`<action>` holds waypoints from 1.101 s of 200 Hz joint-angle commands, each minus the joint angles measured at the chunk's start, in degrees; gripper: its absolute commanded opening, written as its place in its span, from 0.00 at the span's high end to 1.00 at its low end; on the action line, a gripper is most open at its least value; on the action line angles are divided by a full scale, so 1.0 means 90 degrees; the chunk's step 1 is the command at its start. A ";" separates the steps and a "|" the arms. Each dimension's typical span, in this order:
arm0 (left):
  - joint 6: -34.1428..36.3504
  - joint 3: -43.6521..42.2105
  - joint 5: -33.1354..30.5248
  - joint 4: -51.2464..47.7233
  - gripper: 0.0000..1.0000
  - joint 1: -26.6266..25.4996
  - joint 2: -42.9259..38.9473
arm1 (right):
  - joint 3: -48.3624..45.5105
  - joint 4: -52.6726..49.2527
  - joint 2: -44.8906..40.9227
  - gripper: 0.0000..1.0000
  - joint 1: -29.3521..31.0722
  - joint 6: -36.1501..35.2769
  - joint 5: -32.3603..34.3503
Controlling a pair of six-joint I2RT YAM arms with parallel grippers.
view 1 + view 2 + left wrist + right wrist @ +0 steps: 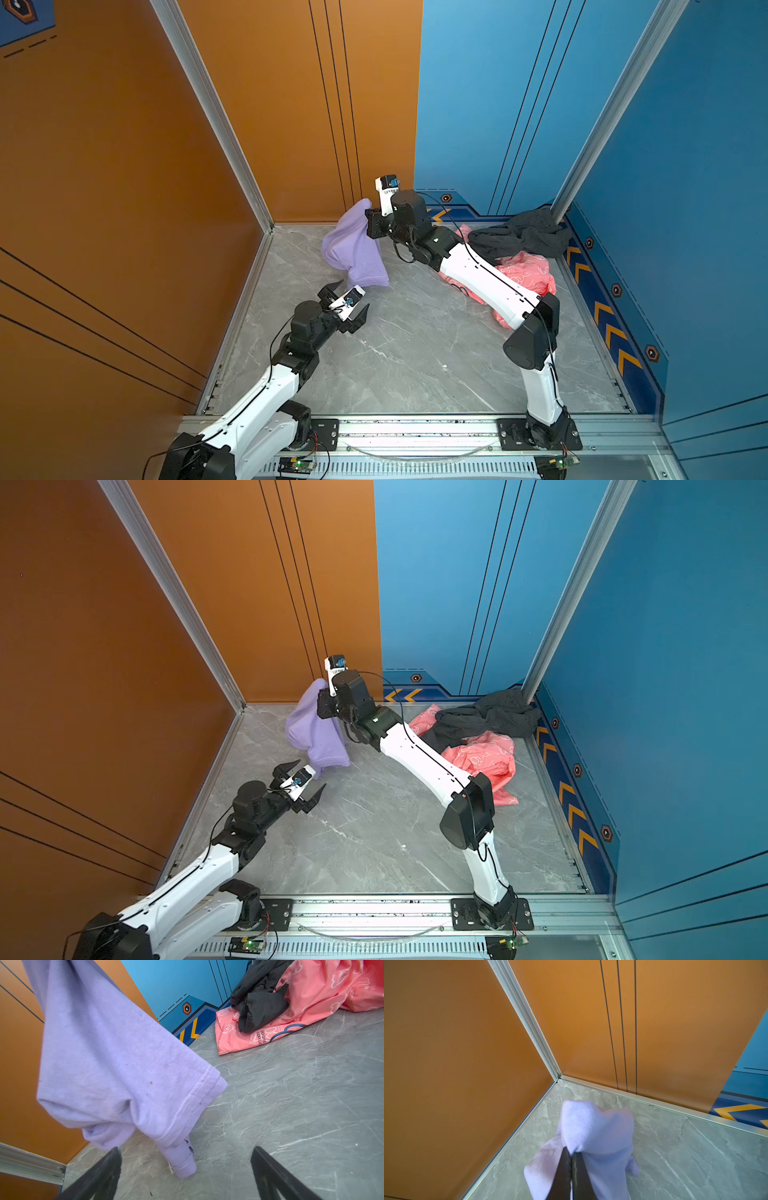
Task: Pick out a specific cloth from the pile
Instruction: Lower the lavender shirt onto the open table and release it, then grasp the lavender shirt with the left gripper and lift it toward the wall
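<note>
My right end effector (572, 1154) pinches the cloth (353, 249) by a bunched fold, aloft over the far left corner of the worktop (415, 353), well apart from the pile (523, 245). My left end effector (348, 300) is spread wide beside the hem. I judge the cloth light, limp and slip-prone, so grip bunched folds or the hem. Pinch depth is blurred, and the trailing sleeve appears grounded.

Soft, matt cloth (108, 1053); smooth marble-look tabletop (415, 353) (faintly glossy).
</note>
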 commanded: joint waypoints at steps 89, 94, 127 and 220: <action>-0.1863 0.0408 -0.2258 -0.0474 0.02 -0.0051 -0.0103 | -0.4417 0.0448 -0.2509 0.34 -0.0865 0.0040 -0.0240; -0.1939 0.0515 -0.2253 -0.0623 0.02 -0.0041 -0.0036 | -0.4548 0.0487 -0.2627 0.33 -0.0899 0.0039 -0.0247; -0.2780 0.1222 -0.1736 -0.1498 0.02 0.0147 0.0678 | -0.5277 0.0611 -0.3325 0.28 -0.1109 -0.0090 -0.0288; -0.5532 0.3333 -0.0357 -0.2497 0.00 0.0084 0.2895 | -0.6456 0.0600 -0.4434 0.24 -0.1786 -0.0177 -0.0421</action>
